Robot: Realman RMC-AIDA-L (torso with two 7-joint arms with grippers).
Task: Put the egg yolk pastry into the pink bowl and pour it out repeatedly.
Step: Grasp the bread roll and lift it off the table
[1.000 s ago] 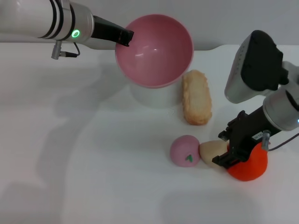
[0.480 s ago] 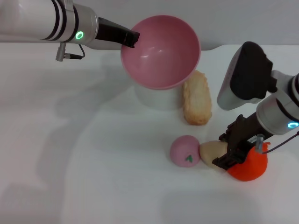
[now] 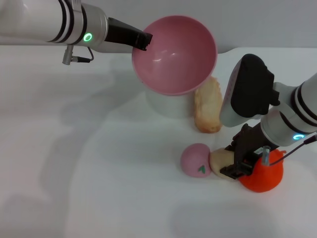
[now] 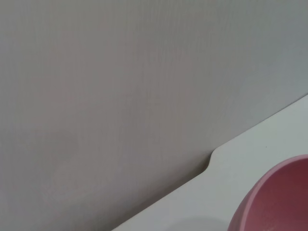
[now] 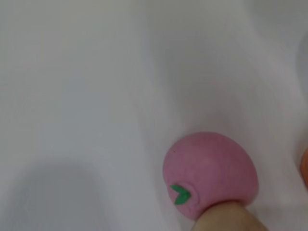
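Note:
The pink bowl (image 3: pixel 173 54) hangs tilted in the air at the back, its opening facing forward, and it is empty. My left gripper (image 3: pixel 143 39) is shut on its left rim. Part of the bowl shows in the left wrist view (image 4: pixel 281 202). The egg yolk pastry (image 3: pixel 220 159) lies on the white table at the front right, touching a pink ball. My right gripper (image 3: pixel 238 166) is down at the pastry's right end. The pastry also shows at the edge of the right wrist view (image 5: pixel 231 219).
A pink ball with a green mark (image 3: pixel 195 159) (image 5: pixel 209 173) lies left of the pastry. An orange object (image 3: pixel 265 176) sits just right of my right gripper. A long tan bread (image 3: pixel 207 109) lies behind them. A shadow is under the bowl.
My left arm has carried the bowl a little to the right. My right arm has swung left and lower over the pastry, and the pastry has shifted slightly left.

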